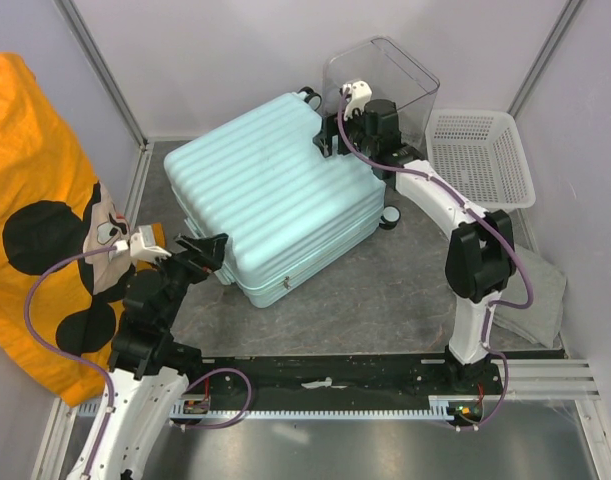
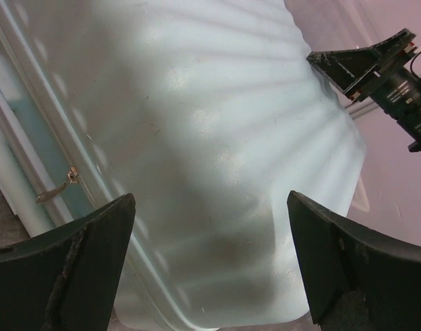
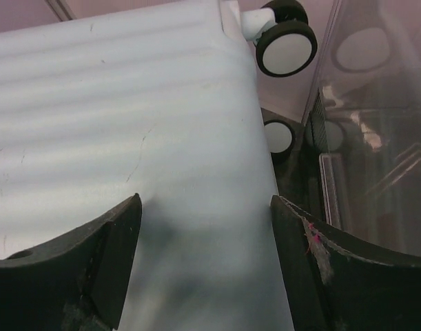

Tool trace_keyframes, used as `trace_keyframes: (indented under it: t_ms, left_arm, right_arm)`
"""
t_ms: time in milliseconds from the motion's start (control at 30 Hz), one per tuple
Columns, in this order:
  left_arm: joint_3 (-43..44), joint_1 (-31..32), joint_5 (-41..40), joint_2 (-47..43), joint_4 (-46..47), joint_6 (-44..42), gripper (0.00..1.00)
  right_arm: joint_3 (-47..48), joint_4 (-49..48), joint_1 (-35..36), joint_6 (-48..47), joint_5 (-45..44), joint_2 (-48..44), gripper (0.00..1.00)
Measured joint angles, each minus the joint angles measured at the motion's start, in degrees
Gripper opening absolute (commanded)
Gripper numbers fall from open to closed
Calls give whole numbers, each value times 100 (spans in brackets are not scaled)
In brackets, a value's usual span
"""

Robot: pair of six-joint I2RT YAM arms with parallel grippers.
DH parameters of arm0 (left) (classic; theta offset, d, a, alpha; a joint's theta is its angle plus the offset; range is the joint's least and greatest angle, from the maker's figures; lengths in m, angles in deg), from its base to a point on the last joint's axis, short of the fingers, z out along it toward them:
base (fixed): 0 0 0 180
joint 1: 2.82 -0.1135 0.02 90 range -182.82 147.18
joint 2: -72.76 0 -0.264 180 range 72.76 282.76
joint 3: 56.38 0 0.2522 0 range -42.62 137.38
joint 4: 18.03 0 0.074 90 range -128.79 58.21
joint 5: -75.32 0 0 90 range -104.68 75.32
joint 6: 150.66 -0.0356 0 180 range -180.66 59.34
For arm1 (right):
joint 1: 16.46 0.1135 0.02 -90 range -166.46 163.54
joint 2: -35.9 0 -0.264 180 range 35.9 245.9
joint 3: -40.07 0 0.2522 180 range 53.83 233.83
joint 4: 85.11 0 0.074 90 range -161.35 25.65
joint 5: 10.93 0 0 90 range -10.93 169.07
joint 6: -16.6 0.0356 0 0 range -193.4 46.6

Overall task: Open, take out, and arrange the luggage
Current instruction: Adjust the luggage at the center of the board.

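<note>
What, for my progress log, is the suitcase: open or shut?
Shut. The suitcase lies flat, shell halves together along the seam; no lining shows.

Robot lab cell: plain panel walls, aluminium mounting rail.

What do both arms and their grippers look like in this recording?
The left arm and right arm have white links, black joints and a purple cable each. The left gripper and right gripper have black, wedge-shaped, scuffed fingers.
</note>
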Motion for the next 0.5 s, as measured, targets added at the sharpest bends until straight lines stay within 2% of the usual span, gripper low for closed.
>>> trace_keyframes:
  t_ms: [333,500]
  left_arm:
    - [-136,0,-426,-774,-367,181,98]
    - [-352,0,-337,-811,-400,216,96]
  right_arm:
    - [1480,-455,411,-52,-155,1274,77]
    - [1886,-734,619,179,155,1631,87]
